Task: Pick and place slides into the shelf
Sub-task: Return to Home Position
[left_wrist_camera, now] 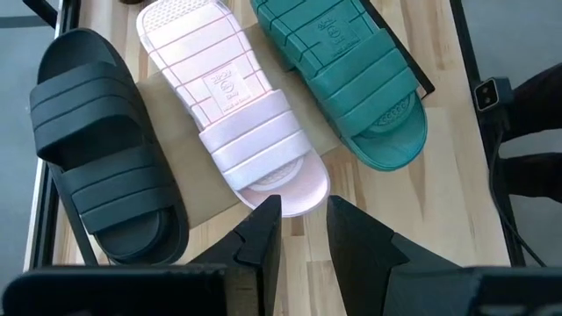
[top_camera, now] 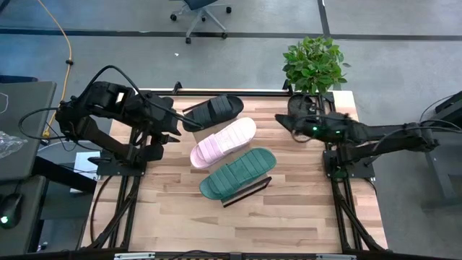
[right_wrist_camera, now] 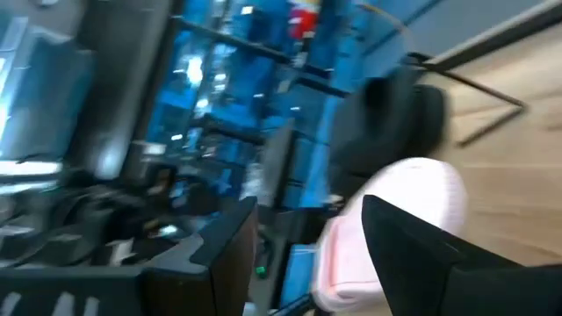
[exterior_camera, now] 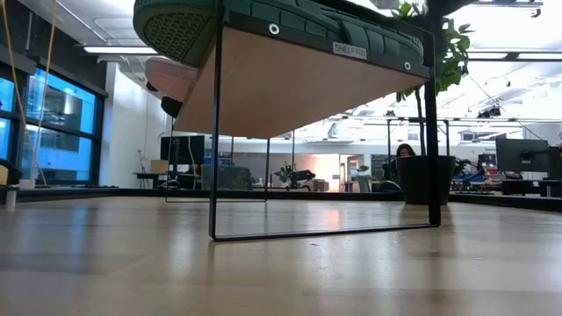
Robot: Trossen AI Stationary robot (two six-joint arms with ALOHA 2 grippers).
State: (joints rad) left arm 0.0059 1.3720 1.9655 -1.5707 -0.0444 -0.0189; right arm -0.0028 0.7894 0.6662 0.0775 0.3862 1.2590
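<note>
As seen from above, the left claw is poised just beside the black slide, and the right claw is placed opposite it, across the row of slides. Between the two claws the pink slide is laid on the shelf, with the green slide next to it, farther from both.

From table height, the green slide and the pink slide are seen carried on the raised shelf.

Through the left wrist camera, the left claw is shown parted and empty. The pink slide is set just ahead of its fingertips, flanked by the black slide and the green slide, all on the shelf.

Through the right wrist camera, the right claw is likewise spread with nothing gripped, and the pink slide is seen blurred beyond one finger.
</note>
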